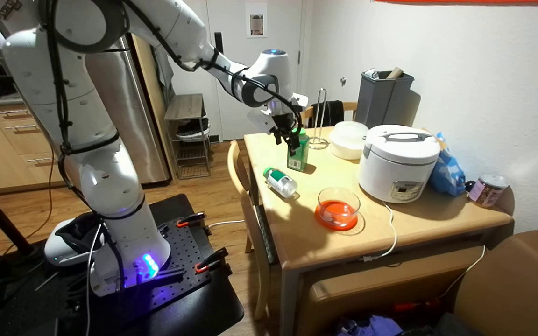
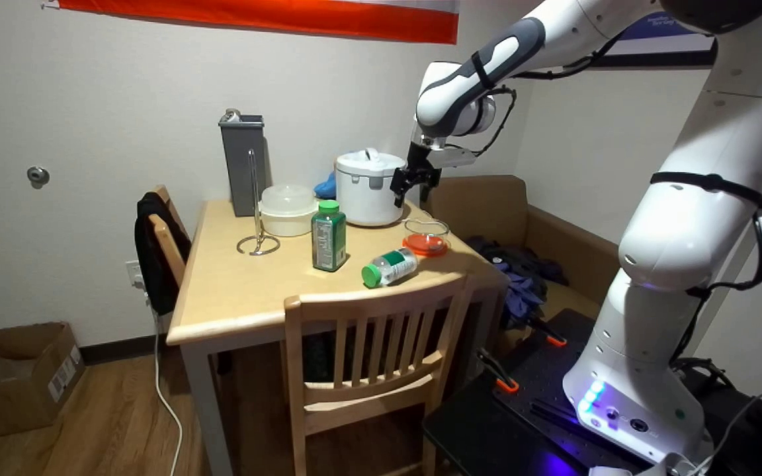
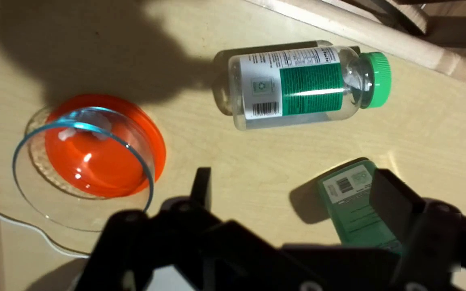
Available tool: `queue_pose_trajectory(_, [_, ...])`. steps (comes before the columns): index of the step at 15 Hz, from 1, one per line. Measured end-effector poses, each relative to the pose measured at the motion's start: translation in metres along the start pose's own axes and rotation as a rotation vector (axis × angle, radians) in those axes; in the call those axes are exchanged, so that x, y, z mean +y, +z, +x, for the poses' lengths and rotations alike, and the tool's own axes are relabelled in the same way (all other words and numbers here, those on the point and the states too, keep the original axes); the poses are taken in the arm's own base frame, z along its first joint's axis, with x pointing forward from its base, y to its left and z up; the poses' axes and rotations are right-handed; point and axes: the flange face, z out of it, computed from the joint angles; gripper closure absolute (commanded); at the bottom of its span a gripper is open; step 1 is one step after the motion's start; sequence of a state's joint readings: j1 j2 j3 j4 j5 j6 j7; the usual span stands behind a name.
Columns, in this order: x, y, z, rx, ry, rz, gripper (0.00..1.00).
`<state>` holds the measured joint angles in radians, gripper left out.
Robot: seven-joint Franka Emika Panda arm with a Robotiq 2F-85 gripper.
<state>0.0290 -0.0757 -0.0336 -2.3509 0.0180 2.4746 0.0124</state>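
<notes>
In an exterior view, far L, an open cardboard box sits on the floor; next, a chair w/ black cloth is at the L edge of the table. Gray bin stands at the far-L corner; in front of it, twd the L edge, is an upright metal stand w/ ring base. White tub w/ translucent lid sits nr the far edge, R of the bin. Green btl stands upright approx mid-table, green cap on. Rice cooker, lid down, is nr the far-R corner. Clear btl, white-&-green label, lies on its side nr the front edge, R half, green cap pointing L; a 2nd wooden chair stands at that edge.

Gripper hangs above the table's R half, 2 fingers spread wide, holding nothing, touching neither btl; in the wrist view tabletop shows btwn the tips & 1 finger hides part of the green btl. Glass bowl w/ orange base is nr the R edge, just beside the clear btl. Past that edge: brown sofa w/ purple cloth, then the robot base, far R.
</notes>
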Motion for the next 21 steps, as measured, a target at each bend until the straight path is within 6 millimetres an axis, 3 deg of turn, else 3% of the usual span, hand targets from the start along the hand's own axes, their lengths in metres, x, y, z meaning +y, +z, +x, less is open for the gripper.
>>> queue_pose_trajectory(2, [-0.006, 0.005, -0.001, -0.010, 0.112, -0.010, 0.00])
queue_pose_trajectory(6, [-0.024, 0.006, -0.002, -0.015, 0.113, 0.047, 0.00])
queue_pose_trajectory(10, [-0.011, 0.010, -0.001, -0.030, 0.257, 0.039, 0.00])
queue_pose_trajectory(15, [-0.002, 0.042, -0.002, -0.085, 0.539, -0.007, 0.00])
queue_pose_trajectory(18, [-0.012, 0.064, -0.002, -0.124, 0.704, -0.030, 0.00])
queue_pose_trajectory(21, [-0.034, 0.076, 0.000, -0.162, 0.653, -0.005, 0.00])
